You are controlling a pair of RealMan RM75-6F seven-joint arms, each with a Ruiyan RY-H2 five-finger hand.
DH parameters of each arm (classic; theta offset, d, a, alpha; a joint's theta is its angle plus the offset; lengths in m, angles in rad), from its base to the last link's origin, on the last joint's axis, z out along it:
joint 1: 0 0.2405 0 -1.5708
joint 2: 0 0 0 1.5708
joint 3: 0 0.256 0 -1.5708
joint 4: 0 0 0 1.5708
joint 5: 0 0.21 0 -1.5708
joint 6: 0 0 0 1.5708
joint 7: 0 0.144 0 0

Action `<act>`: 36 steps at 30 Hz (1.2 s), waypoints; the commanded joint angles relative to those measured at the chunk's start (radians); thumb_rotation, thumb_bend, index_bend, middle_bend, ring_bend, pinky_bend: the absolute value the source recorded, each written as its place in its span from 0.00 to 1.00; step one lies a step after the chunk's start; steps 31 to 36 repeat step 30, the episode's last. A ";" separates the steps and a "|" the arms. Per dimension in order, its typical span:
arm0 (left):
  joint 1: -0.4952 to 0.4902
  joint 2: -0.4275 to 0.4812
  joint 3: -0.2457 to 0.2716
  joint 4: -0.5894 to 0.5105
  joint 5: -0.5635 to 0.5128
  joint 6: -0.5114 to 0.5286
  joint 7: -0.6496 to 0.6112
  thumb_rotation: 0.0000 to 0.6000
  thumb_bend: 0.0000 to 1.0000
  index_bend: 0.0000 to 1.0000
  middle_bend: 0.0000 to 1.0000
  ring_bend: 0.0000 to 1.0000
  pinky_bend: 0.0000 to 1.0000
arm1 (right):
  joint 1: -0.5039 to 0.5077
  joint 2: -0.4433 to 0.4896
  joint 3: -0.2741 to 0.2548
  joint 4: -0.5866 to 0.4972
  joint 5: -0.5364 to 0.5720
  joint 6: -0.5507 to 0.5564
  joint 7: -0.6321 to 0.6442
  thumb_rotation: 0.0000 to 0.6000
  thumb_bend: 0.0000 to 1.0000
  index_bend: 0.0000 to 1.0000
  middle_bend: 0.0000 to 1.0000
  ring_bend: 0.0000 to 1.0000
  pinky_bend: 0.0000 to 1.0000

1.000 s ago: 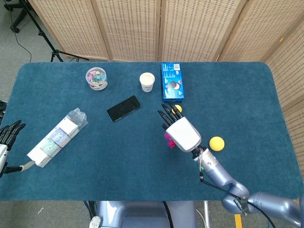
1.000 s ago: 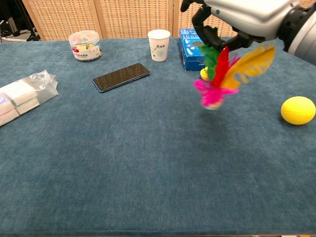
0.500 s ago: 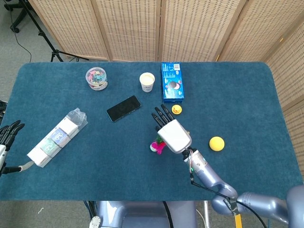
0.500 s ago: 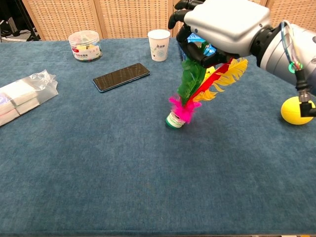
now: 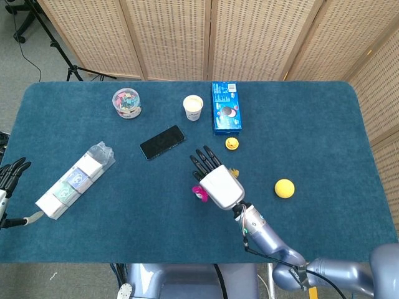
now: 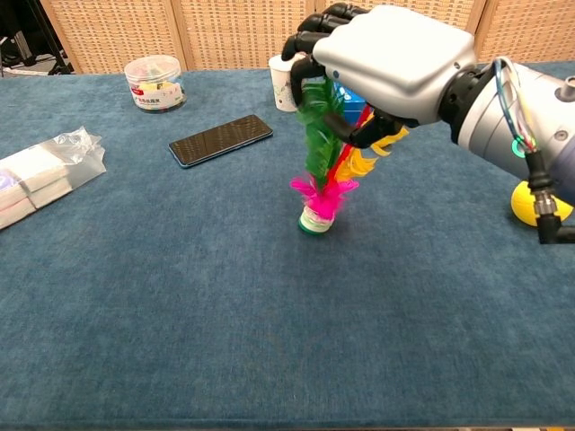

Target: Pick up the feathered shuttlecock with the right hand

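The feathered shuttlecock (image 6: 319, 184) has green, red and yellow feathers, a pink ruff and a white-and-green base. It stands nearly upright near the table's middle, its base low over the blue cloth or touching it. My right hand (image 6: 386, 63) holds it from above by the feather tops. From the head view, that right hand (image 5: 218, 180) covers most of it, and only the pink ruff and a bit of yellow feather of the shuttlecock (image 5: 199, 192) show. My left hand (image 5: 12, 174) sits over the table's left edge, fingers apart, holding nothing.
A black phone (image 5: 162, 142), a paper cup (image 5: 193, 107), a blue box (image 5: 225, 107) and a tub of clips (image 5: 126, 103) lie toward the back. A small yellow toy (image 5: 232, 144) and a yellow ball (image 5: 284, 188) are to the right, a plastic-wrapped pack (image 5: 73, 180) to the left.
My right hand has carried the shuttlecock leftward and lower. The shuttlecock has swung from tilted to nearly upright. The left hand has stayed put.
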 commanded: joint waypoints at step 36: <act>0.027 -0.017 0.010 -0.005 0.012 0.044 0.041 1.00 0.00 0.00 0.00 0.00 0.00 | -0.450 0.381 -0.172 -0.028 -0.179 0.494 0.620 1.00 0.00 0.00 0.00 0.00 0.00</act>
